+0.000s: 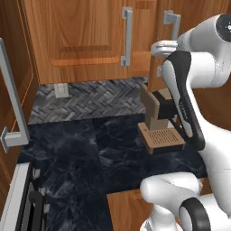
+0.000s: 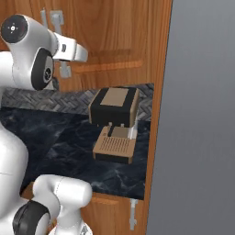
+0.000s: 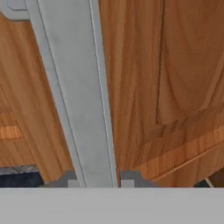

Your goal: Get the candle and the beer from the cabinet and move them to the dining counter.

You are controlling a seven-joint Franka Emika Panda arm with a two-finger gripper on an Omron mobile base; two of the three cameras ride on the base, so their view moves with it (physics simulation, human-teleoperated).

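Claw [image 3: 96, 183] pinched on silver handle [image 3: 72, 92] of cabinet [image 1: 81, 40], tips either side of bar, likely to pull door open. Right door looks partly open, but candle and beer probably hidden inside. Coffee machine [image 2: 114, 124] sits on black counter [image 1: 90, 149] below.

My arm [image 1: 189, 103] rises from the lower right and reaches up to the right-hand silver handle [image 1: 171, 20] of the brown wood cabinet [image 1: 81, 40]; my hand is at that handle, its finger state not discernible here. Below, a brown and black coffee machine [image 1: 158, 122] stands on the black marble counter [image 1: 81, 158], before a grey herringbone backsplash [image 1: 90, 99].
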